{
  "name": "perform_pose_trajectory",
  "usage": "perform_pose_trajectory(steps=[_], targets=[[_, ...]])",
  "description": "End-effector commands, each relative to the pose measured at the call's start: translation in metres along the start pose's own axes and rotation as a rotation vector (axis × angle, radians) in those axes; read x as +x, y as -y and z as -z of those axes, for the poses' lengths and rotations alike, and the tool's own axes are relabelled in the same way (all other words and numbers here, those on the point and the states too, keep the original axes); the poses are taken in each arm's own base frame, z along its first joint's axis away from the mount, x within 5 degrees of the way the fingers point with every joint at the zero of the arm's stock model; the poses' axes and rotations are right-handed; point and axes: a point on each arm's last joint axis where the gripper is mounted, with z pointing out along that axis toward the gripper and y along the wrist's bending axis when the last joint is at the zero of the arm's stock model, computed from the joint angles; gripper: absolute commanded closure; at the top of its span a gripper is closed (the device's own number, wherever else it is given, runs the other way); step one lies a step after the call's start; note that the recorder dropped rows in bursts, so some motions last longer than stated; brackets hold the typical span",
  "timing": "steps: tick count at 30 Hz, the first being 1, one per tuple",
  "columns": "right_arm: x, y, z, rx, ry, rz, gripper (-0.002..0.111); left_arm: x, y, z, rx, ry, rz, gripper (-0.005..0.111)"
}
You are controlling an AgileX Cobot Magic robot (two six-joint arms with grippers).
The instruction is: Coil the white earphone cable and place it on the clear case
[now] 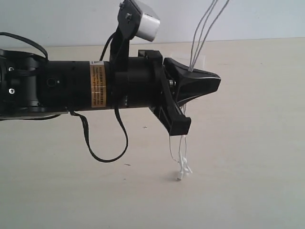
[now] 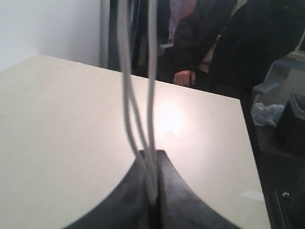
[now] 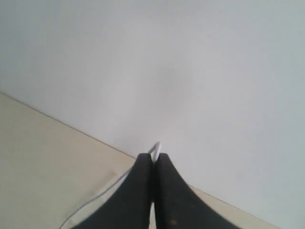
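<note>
The table (image 1: 248, 191) is seen from above, at a slant, by the exterior camera, with the left arm (image 1: 62, 86) filling half the picture before a pale wall (image 1: 71, 19). The left wrist camera (image 1: 145, 21) is aimed along the left gripper (image 2: 152, 156) across the table; the cable (image 2: 125, 71) there is shared with the exterior view. The right wrist view is tilted up along the right gripper (image 3: 153, 157) toward the wall.

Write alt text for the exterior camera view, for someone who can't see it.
A black robot arm reaching in from the left holds the white earphone cable in its shut fingers above a pale table. Strands rise out of the top of the picture, and loose ends hang down toward the tabletop.
</note>
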Motion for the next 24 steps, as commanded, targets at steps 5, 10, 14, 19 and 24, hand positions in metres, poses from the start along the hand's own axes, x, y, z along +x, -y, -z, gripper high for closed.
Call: perform_pose_trajectory(steps=[5, 10, 14, 19, 24], targets=[[0.031, -0.008, -0.037, 0.153, -0.08, 0.078, 0.108, -0.03, 0.0, 0.016, -0.113, 0.089, 0.083, 0.107], [0.042, -0.002, -0.042, 0.256, -0.146, 0.095, 0.108, -0.038, -0.001, 0.028, -0.222, 0.031, 0.088, 0.107], [0.053, -0.001, -0.047, 0.301, -0.182, 0.093, 0.108, -0.042, -0.002, 0.038, -0.296, -0.004, 0.081, 0.107], [0.072, 0.0, -0.062, 0.317, -0.235, 0.097, 0.102, -0.055, 0.003, 0.049, -0.327, 0.021, 0.079, 0.107], [0.09, -0.002, -0.072, 0.326, -0.306, 0.101, 0.085, -0.066, 0.009, 0.06, -0.341, 0.062, 0.102, 0.107]])
